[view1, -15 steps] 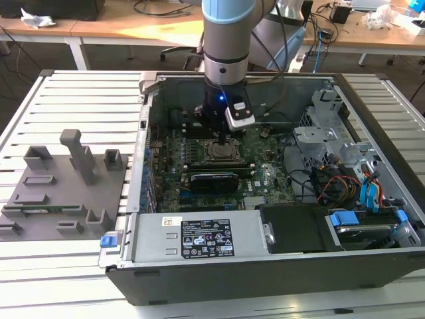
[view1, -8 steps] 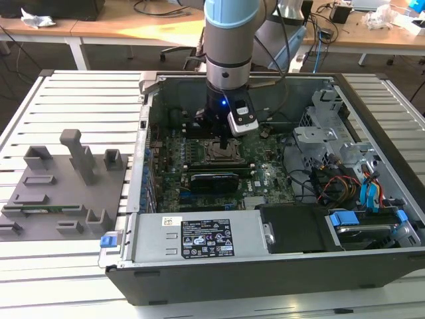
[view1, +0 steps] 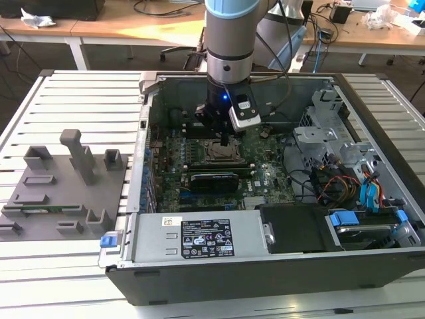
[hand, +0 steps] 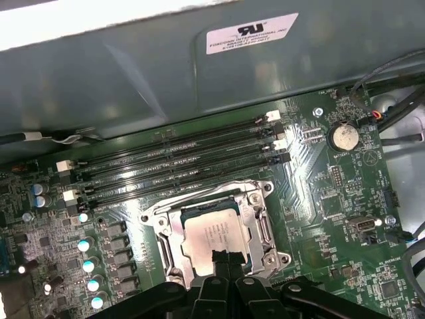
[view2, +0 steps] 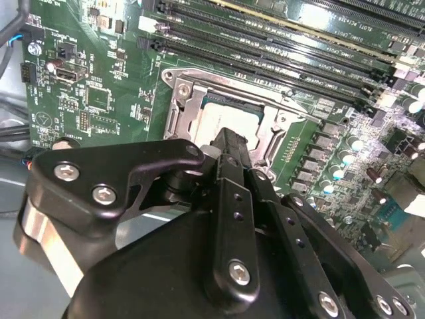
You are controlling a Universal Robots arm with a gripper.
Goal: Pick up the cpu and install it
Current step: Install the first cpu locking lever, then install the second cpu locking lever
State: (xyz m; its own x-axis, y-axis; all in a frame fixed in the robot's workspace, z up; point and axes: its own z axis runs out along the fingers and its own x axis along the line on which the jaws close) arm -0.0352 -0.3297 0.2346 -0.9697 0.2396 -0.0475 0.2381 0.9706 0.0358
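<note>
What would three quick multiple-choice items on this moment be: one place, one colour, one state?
1. Where is the cpu?
A. on the grey tray
B. in the socket frame
C. on the power supply

2. What colour is the motherboard?
A. green
B. red
C. blue

3. Where is the pincer?
A. over the tray
B. outside the case
C. right over the cpu

Answers:
1 B, both wrist views show its pale top inside the frame.
2 A, the board is green.
3 C, its black tip overlaps the chip's edge in the first wrist view.
</note>
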